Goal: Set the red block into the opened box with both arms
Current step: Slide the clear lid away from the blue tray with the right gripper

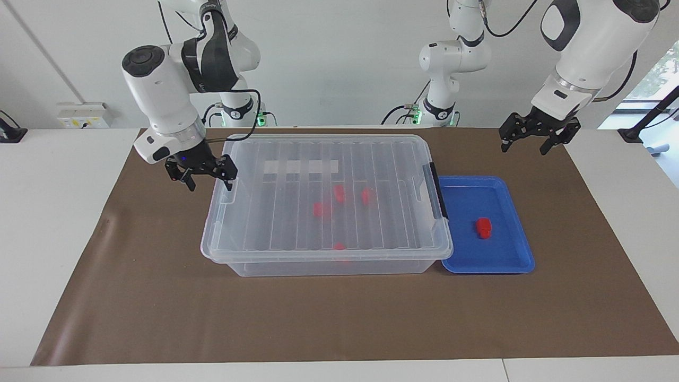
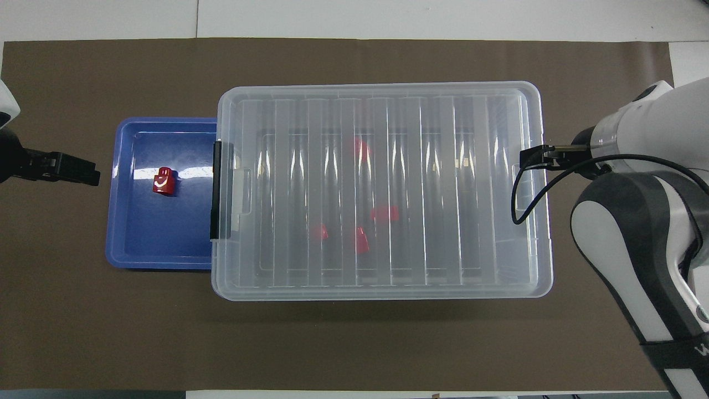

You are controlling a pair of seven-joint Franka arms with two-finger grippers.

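Observation:
A red block [image 1: 482, 227] [image 2: 163, 182] lies alone in the blue tray [image 1: 488, 268] [image 2: 160, 263]. The clear box [image 1: 392, 175] [image 2: 454, 138] stands beside the tray with its ribbed lid on, and several more red blocks [image 1: 339, 193] show through the lid. My right gripper [image 1: 208, 183] [image 2: 530, 158] hangs open over the box's end rim toward the right arm's end of the table, by the clear latch. My left gripper [image 1: 524, 149] [image 2: 91, 176] waits open and empty in the air over the mat, beside the tray.
A brown mat [image 1: 159, 297] covers the table. The box's black latch [image 1: 438, 191] [image 2: 216, 189] faces the tray, and the box end overlaps the tray's rim. A white reflection lies on the lid.

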